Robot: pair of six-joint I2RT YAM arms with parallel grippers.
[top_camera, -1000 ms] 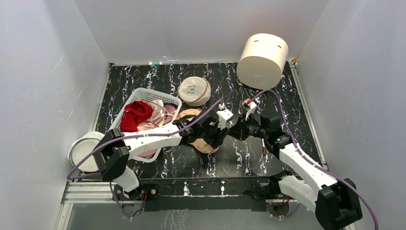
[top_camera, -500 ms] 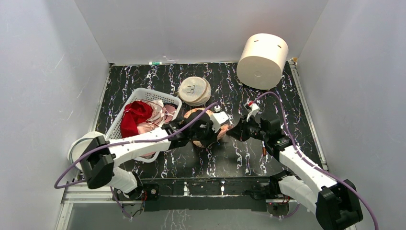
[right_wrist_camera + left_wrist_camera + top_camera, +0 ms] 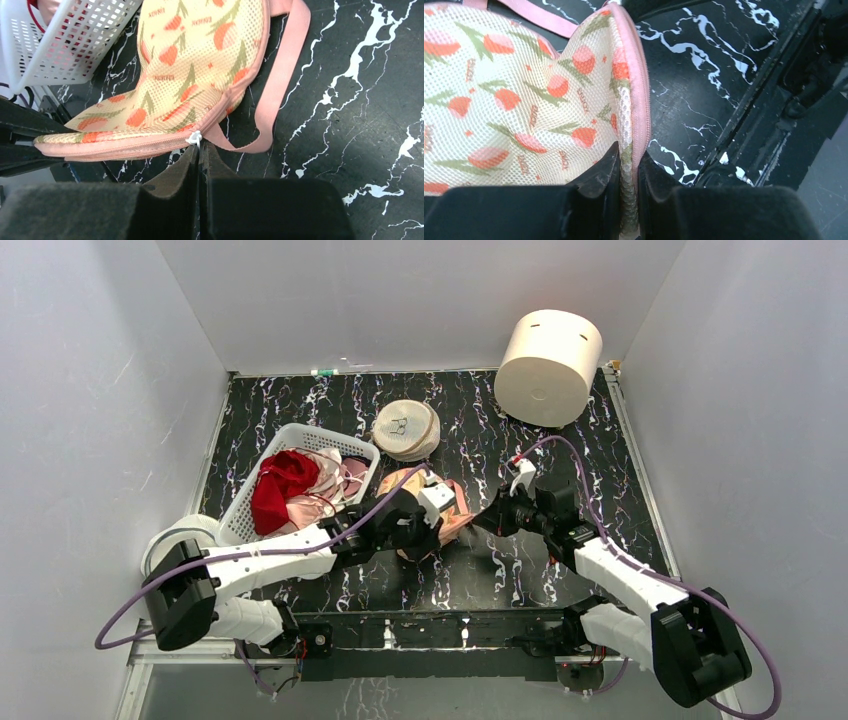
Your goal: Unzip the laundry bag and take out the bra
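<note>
Left gripper (image 3: 628, 172) pinches bag (image 3: 514, 95) edge; right gripper (image 3: 200, 152) pressed together on zip pull (image 3: 195, 138). Zip (image 3: 125, 146) runs from pull toward left gripper.

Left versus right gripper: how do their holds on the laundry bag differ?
The left gripper clamps the peach leaf-print mesh laundry bag by its pink-trimmed edge; the right gripper pinches only the small white zip pull. Left jaws sit slightly apart; right jaws nearly touch. Both are shut.
</note>
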